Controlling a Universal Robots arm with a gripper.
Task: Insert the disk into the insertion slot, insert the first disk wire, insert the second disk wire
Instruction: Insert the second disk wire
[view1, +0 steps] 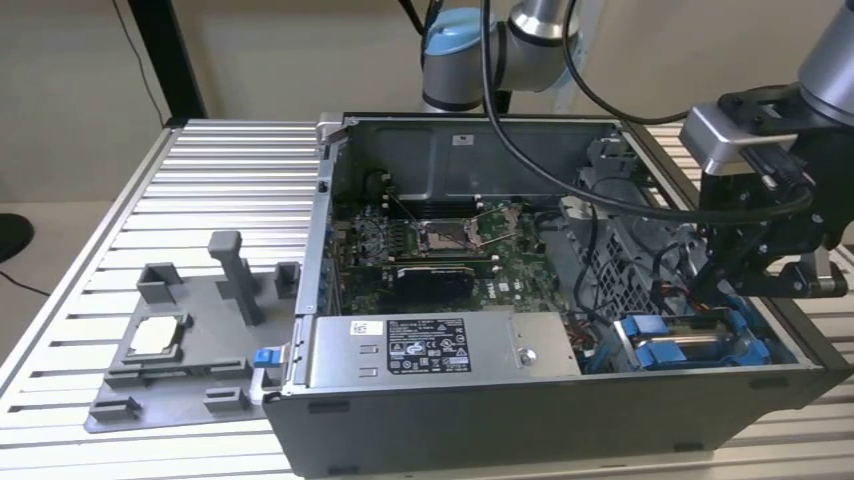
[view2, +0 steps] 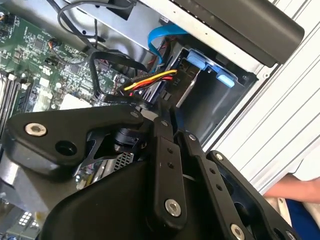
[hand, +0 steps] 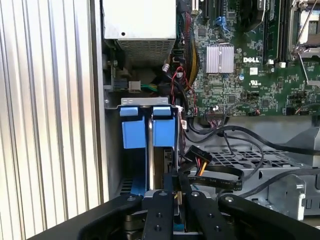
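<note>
The disk (view1: 663, 345) lies seated in the insertion slot (view1: 742, 312) at the case's front corner, on the exterior view's right, its blue carrier tabs (hand: 148, 131) facing up. My gripper (view1: 710, 288) hangs over the slot's far end. In both wrist views its fingers (hand: 165, 205) stand close together on a black connector of a disk wire (view2: 152, 79) with yellow, red and black strands, right at the disk's end (view2: 186, 95). A blue flat disk wire (view2: 156, 41) curves down beside it. The connector's seating is hidden by the fingers.
The open computer case (view1: 534, 420) stands on a slatted aluminium table (view1: 214, 180), with the motherboard (view1: 441, 240) and the grey power-supply box (view1: 441, 345) inside. A perforated cage (hand: 240, 155) and loose black cables crowd the slot's side. A grey fixture tray (view1: 174, 350) sits on the exterior view's left. A person's hand (view2: 295, 190) shows off the table.
</note>
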